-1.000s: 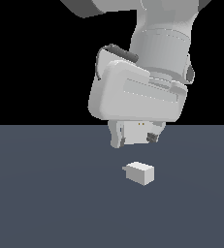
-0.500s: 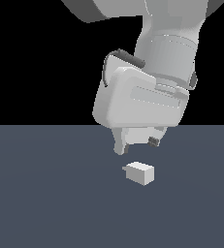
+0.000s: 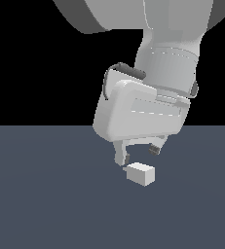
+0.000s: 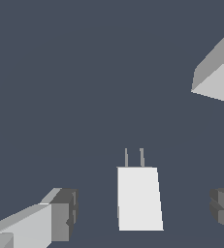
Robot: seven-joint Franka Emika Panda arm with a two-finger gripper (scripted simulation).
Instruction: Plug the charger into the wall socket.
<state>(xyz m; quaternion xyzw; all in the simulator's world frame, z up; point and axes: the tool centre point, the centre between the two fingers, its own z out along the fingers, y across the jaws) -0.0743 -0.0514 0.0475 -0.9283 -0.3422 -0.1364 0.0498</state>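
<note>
The charger (image 3: 140,174) is a small white block lying on the dark grey floor. In the wrist view it (image 4: 139,198) lies between my fingers, its two short prongs (image 4: 134,157) pointing away from the camera. My gripper (image 3: 138,155) is open, just above and around the charger, not touching it. In the wrist view the gripper (image 4: 142,213) has one finger (image 4: 60,215) on each side of the block with gaps. A corner of the wall socket (image 4: 220,72), a white plate, shows ahead in the wrist view. My hand hides most of it in the exterior view.
The dark grey floor (image 3: 46,204) spreads all around the charger. My large white hand and arm (image 3: 143,112) fill the upper middle of the exterior view.
My gripper has come down toward the charger, its fingers now level with the block's top. The bit of socket seen behind my hand earlier is now mostly hidden. The charger has not moved.
</note>
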